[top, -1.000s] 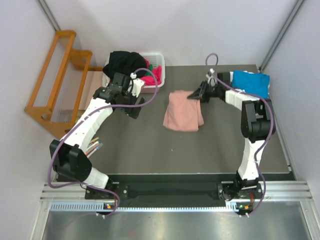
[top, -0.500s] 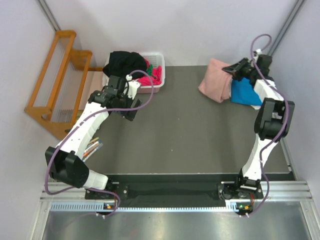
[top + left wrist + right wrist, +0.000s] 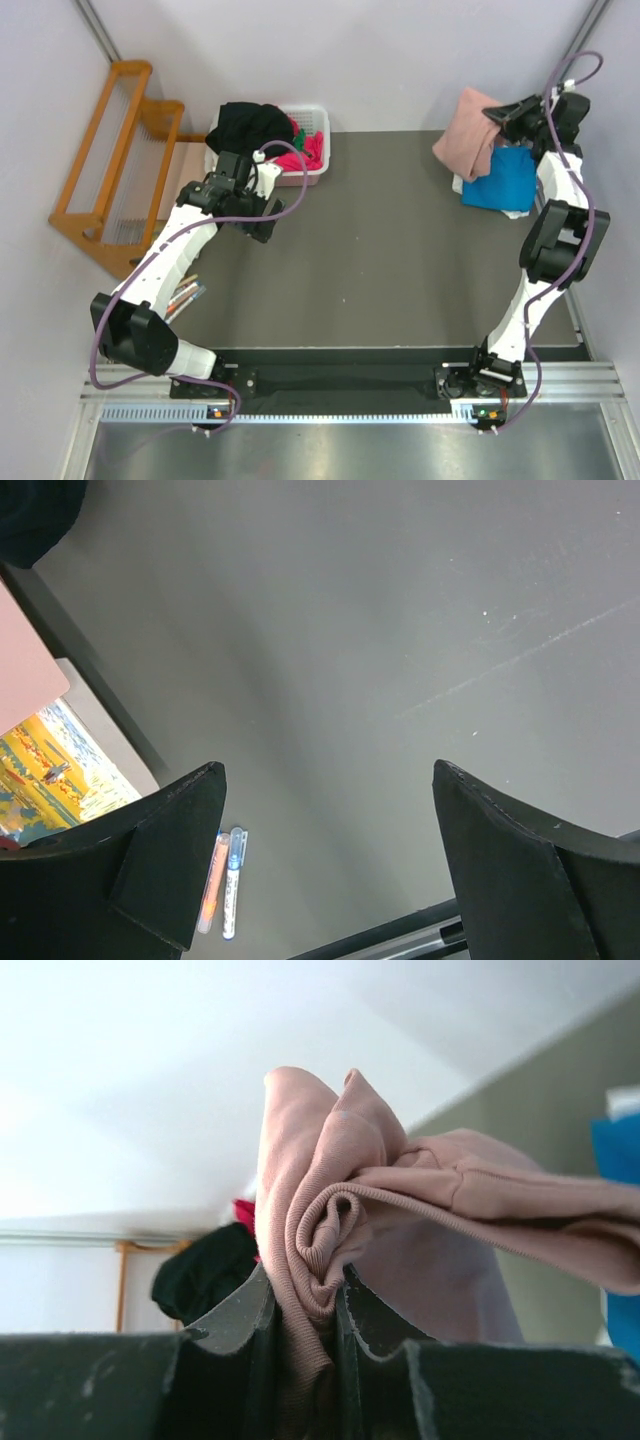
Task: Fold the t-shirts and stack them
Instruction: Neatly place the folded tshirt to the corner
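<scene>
My right gripper (image 3: 500, 115) is shut on the folded salmon-pink t-shirt (image 3: 468, 135) and holds it in the air at the table's far right corner. The shirt hangs just left of and above the folded blue t-shirt (image 3: 500, 178) lying there. In the right wrist view the pink cloth (image 3: 400, 1220) is bunched between my fingers (image 3: 240, 1330). My left gripper (image 3: 258, 205) is open and empty above the table's far left, near the basket. Black (image 3: 250, 122), magenta (image 3: 305, 152) and green shirts are heaped in the basket.
The white slatted basket (image 3: 318, 112) stands at the far left corner. A wooden rack (image 3: 110, 150) stands beyond the table's left edge. Several pens (image 3: 225, 880) lie near the left edge of the dark table (image 3: 380, 270).
My right gripper lifted the pink t-shirt off the middle of the table and carried it right and back, to above the blue shirt. The left arm barely moved.
</scene>
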You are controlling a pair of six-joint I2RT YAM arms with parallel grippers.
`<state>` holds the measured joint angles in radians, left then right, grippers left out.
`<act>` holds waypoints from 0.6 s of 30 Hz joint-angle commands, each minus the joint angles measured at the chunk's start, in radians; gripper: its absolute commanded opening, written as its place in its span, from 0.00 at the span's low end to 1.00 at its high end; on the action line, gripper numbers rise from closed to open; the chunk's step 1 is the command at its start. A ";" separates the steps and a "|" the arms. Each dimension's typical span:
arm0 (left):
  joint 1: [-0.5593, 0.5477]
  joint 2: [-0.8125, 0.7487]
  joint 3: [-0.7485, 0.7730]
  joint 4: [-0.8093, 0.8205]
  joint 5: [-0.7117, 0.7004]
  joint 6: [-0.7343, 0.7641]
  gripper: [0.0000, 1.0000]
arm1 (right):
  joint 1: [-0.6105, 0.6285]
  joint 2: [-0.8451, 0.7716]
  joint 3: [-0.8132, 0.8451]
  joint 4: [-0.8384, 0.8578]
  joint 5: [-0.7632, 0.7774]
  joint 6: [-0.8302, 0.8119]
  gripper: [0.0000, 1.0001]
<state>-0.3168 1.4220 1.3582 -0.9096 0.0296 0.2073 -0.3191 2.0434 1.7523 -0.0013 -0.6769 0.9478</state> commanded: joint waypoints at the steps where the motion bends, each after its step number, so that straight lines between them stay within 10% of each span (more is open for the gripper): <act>1: 0.004 -0.008 -0.002 0.009 0.021 -0.013 0.89 | -0.040 -0.034 0.134 0.106 -0.015 0.060 0.00; 18: 0.004 -0.015 -0.018 0.011 0.036 -0.020 0.89 | -0.118 -0.143 -0.270 0.235 0.076 0.059 0.00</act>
<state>-0.3168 1.4227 1.3529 -0.9096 0.0486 0.2028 -0.4541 1.9457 1.4956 0.1349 -0.5991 0.9977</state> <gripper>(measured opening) 0.887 0.165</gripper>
